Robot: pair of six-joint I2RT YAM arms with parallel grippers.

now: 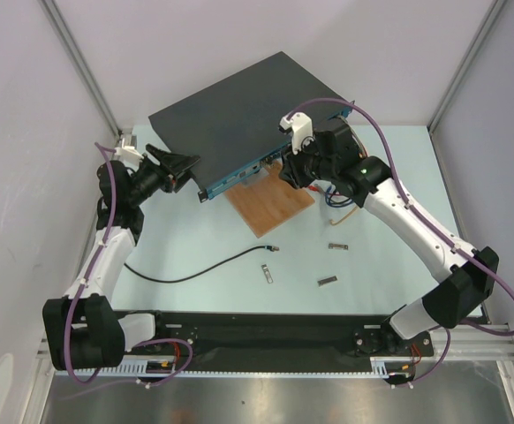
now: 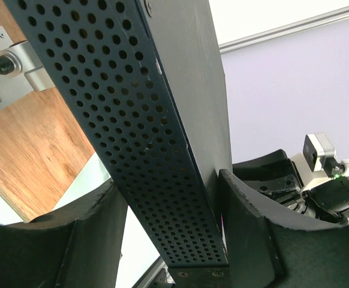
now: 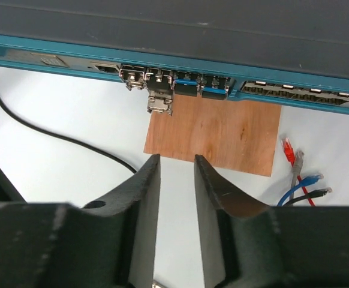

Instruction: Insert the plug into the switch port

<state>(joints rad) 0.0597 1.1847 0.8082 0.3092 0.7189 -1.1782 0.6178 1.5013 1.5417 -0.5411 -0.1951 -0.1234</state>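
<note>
Pose | left gripper (image 1: 190, 169) clamps switch (image 1: 230, 102) — right gripper (image 3: 176, 162) parted, facing port row (image 3: 174, 81)

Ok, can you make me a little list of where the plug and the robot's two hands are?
plug: partway in a switch port, not held
switch box: blue face toward the arms
switch ports: row on that blue face, plug partly in
left gripper: clamped on the switch box's side
right gripper: open, empty, pointing at the ports
</note>
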